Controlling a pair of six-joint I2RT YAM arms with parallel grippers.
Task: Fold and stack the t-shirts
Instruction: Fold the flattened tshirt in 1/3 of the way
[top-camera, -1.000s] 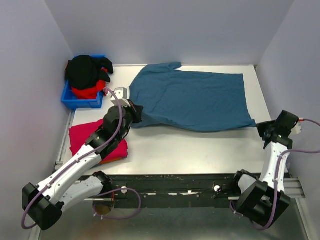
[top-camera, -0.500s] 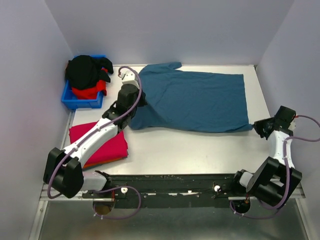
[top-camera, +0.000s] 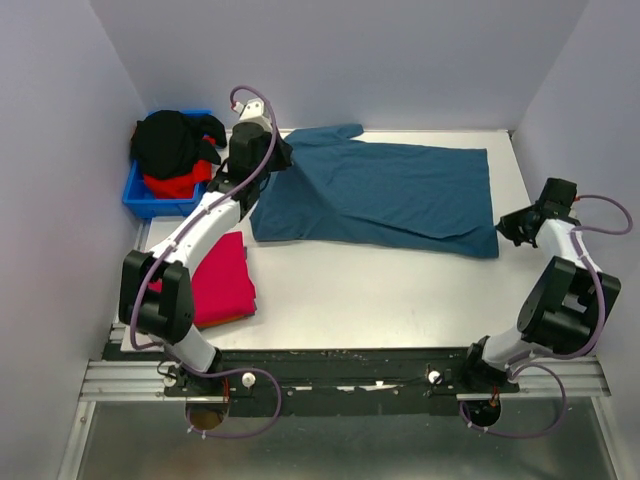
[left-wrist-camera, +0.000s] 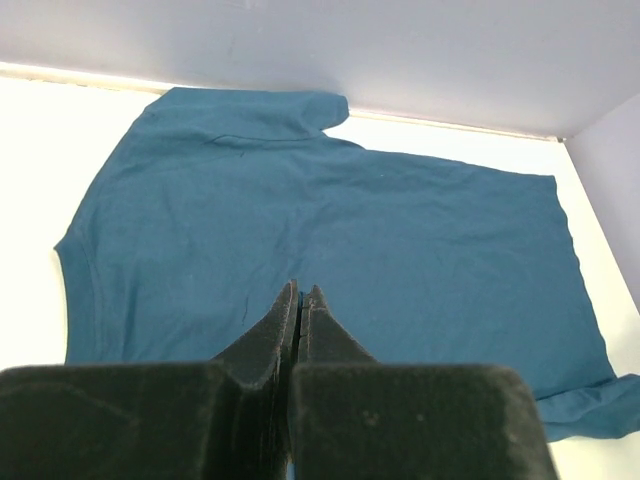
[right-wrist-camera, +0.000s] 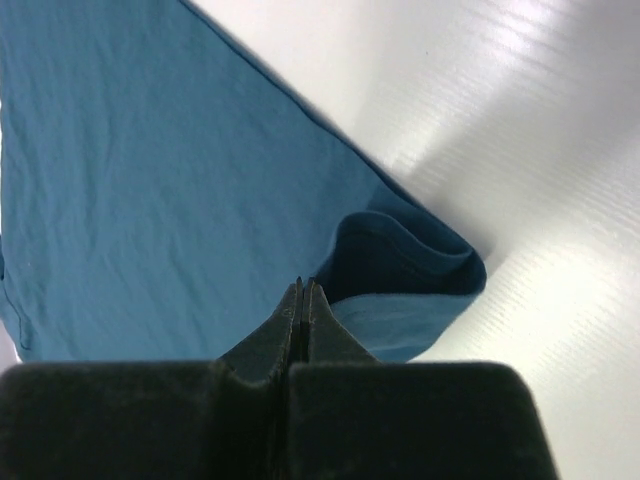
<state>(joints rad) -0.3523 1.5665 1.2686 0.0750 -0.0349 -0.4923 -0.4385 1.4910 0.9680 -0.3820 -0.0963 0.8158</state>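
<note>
Partly lifted, the teal t-shirt (top-camera: 380, 195) stretches from the closed left jaws to the closed right jaws.

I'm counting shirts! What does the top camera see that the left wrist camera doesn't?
Only the top view shows the folded pink shirt, the blue bin holding a black shirt and a red shirt, and the right gripper. Only the left wrist view shows up close that the left gripper is shut. Both show the teal shirt spread over the white table.
</note>
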